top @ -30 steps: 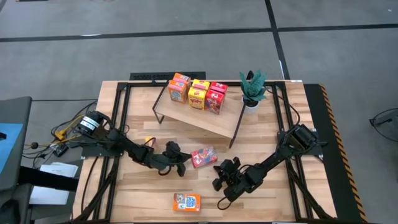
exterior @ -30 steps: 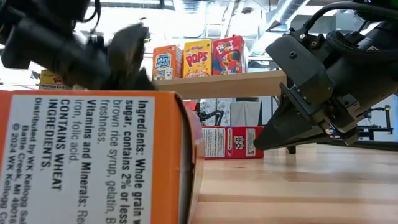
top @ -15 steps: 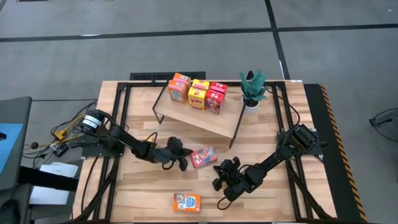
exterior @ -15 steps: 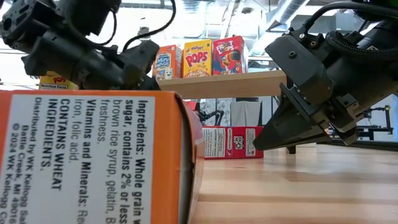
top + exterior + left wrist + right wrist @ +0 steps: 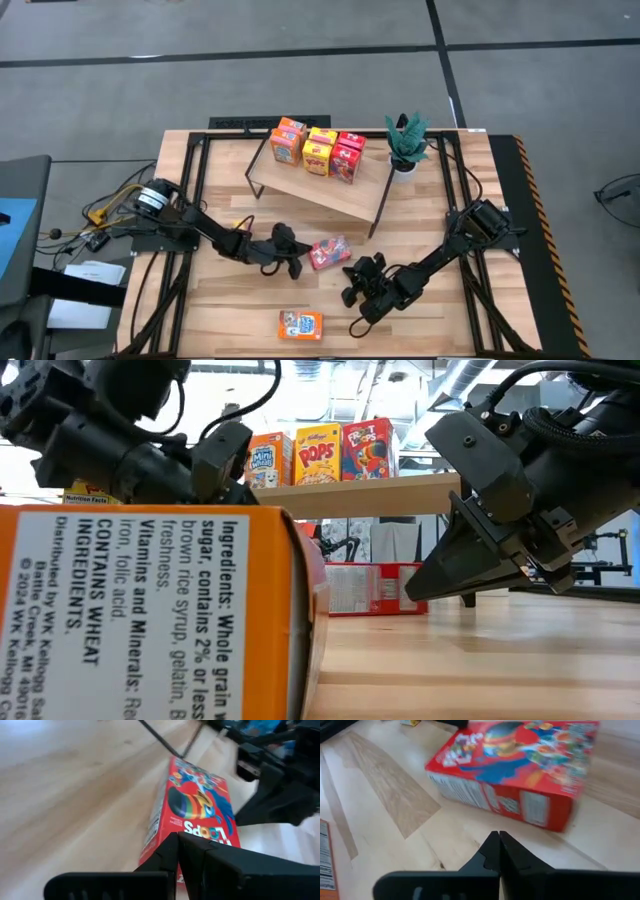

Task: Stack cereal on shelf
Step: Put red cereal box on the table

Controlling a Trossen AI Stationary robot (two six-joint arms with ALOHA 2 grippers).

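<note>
Closing in on the red box (image 5: 328, 252) from two sides, neither arm gripping it. It lies flat on the table (image 5: 450, 320), in front of the shelf (image 5: 330, 190), between the two grippers.

Left gripper (image 5: 292, 264): fingers pressed shut, empty, tip just beside the box's left end. Its wrist view shows the closed fingers (image 5: 176, 851) right at the box edge (touching or a hair off, cannot tell).

Right gripper (image 5: 349, 290): also fully shut, empty, near the box's front-right corner but apart from it. Its wrist view shows bare table between the fingers (image 5: 495, 851) and the box.

Shelf state: three boxes standing in a row along the back edge, orange (image 5: 288, 140), yellow (image 5: 320, 150), red (image 5: 348, 155). Plant (image 5: 405, 140) at the shelf's right end. One more orange box (image 5: 299, 325) lies flat near the table's front edge, well apart from both arms.

Step in hand, my read: pickup prep on the red box, likely a nudge or pin with closed fingers, since the box lies flat and its face looks too wide to pinch from above.

Next move needs:
- one gripper to open and take the box across its thin side
- or tip it onto an edge first, the other arm bracing
- then lift clear of the shelf's front edge and set it by the row

Risk: the box may slide away when pushed.
</note>
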